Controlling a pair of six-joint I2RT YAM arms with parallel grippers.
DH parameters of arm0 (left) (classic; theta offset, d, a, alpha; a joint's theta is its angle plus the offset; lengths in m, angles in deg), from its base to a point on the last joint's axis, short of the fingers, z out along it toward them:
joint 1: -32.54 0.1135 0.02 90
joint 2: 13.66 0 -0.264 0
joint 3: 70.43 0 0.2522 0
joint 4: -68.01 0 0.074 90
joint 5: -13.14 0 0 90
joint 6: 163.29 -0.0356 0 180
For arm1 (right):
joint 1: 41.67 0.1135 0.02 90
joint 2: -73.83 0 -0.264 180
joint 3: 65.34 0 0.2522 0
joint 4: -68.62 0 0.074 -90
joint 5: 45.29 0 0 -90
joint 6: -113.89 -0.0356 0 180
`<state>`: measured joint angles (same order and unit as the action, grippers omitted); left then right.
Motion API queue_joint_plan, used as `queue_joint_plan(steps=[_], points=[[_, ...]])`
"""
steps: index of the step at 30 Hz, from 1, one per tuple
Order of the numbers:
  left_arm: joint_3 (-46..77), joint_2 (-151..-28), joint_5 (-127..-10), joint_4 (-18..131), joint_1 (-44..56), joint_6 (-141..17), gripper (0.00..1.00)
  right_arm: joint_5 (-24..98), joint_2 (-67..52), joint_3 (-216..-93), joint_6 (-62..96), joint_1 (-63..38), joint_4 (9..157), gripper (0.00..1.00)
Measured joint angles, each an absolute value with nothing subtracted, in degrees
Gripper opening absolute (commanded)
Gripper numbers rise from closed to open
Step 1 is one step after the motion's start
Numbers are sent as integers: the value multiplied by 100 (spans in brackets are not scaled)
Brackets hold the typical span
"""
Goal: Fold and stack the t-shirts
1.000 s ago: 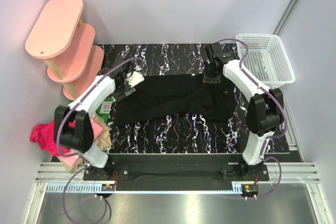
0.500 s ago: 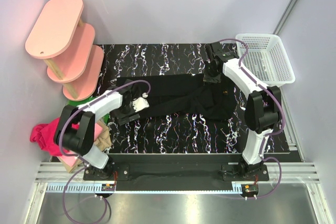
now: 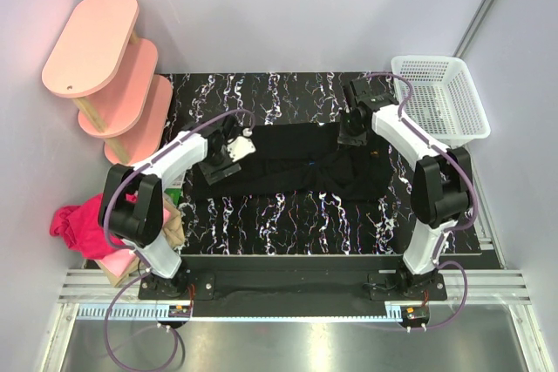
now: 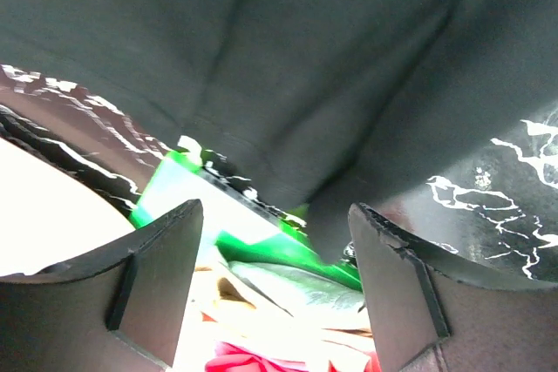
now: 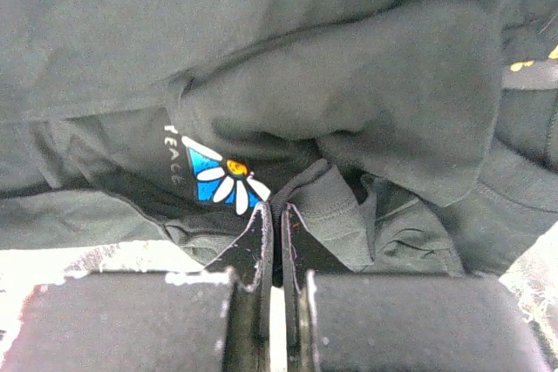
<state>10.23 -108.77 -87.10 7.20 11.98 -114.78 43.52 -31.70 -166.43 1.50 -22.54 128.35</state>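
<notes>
Overhead, the black t-shirt (image 3: 296, 167) lies at 3 o'clock from the left gripper (image 3: 225, 156), jaws spread, and 7 o'clock from the tightly closed right gripper (image 3: 353, 131).

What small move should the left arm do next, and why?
Probably lower the left tool and close it on the left edge of the black t-shirt. The left jaws stand open and empty over that edge, while the right tool is shut at the cloth by the daisy print.

Both arms reach forward, the left hand (image 4: 272, 211) spread wide, the right hand (image 5: 277, 213) pressed fully closed.
</notes>
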Motion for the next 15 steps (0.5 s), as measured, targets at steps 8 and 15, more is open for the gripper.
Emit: queue_joint_plan(steps=[8,15], points=[[1200,-10877,-8321,458,1220,-11303,70,4358,-2615,-15714,43,-1834,12590,0],[942,-10986,-8081,458,1220,-11157,67,4448,-1763,-14781,-276,-1198,12516,0]])
